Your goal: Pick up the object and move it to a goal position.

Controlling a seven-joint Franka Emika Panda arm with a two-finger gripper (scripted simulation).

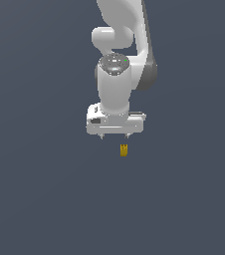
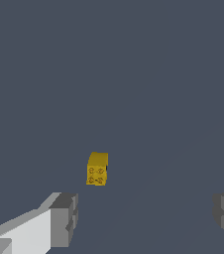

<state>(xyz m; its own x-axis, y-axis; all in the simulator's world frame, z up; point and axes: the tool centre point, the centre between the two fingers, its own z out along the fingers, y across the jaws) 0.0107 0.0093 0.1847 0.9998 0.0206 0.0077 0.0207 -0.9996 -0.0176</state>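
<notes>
The object [image 1: 124,150] is a small mustard-yellow block with a matte, flat-shaded finish and squared edges. In the exterior view it stands with its longer side vertical, and small dark notches break its upper edge. In the wrist view its near face [image 2: 97,169] carries four small round stud-like marks set in a two-by-two pattern, and the block's long axis runs away from that face. No writing or label can be read on it.

It rests on the plain slate-grey surface [image 1: 40,199], which is smooth and featureless. In the exterior view the block lies at about 5 o'clock from the tool [image 1: 114,136], just below it and apart from it, nearer the fingertip on the exterior view's right.

The tool is glossy white and boxy, hung from a rounded white arm [image 1: 115,84] with a grey joint band. Its grey, ridged fingers [image 2: 64,218] stand spread wide, nothing between them; the block is far narrower than the gap.
</notes>
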